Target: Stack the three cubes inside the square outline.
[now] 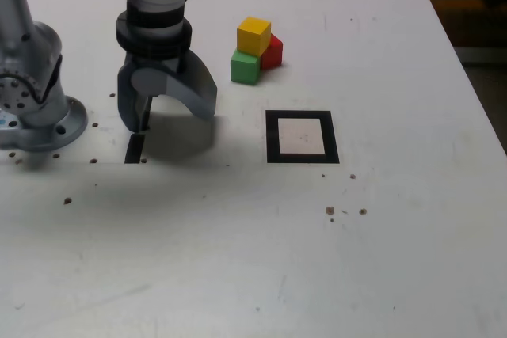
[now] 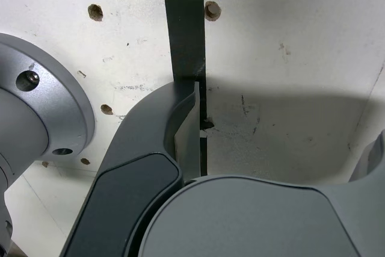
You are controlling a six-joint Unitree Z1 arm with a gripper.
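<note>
Three cubes sit clustered at the back of the white table: a yellow cube (image 1: 254, 35) rests on top of a green cube (image 1: 245, 67) and a red cube (image 1: 272, 51). In front of them lies the square outline (image 1: 302, 137), black tape around a pale patch, with nothing inside. My gripper (image 1: 169, 118) hangs open just above the table at the exterior view's left, well apart from the cubes and the outline. The wrist view shows my gripper (image 2: 283, 112) with jaws wide apart and only table and a black tape strip between them.
The arm's grey base (image 1: 36, 116) is bolted at the exterior view's left edge. A short black tape strip (image 1: 134, 148) lies under the gripper, also the strip (image 2: 184, 34) in the wrist view. Small screw holes (image 1: 330, 210) dot the table.
</note>
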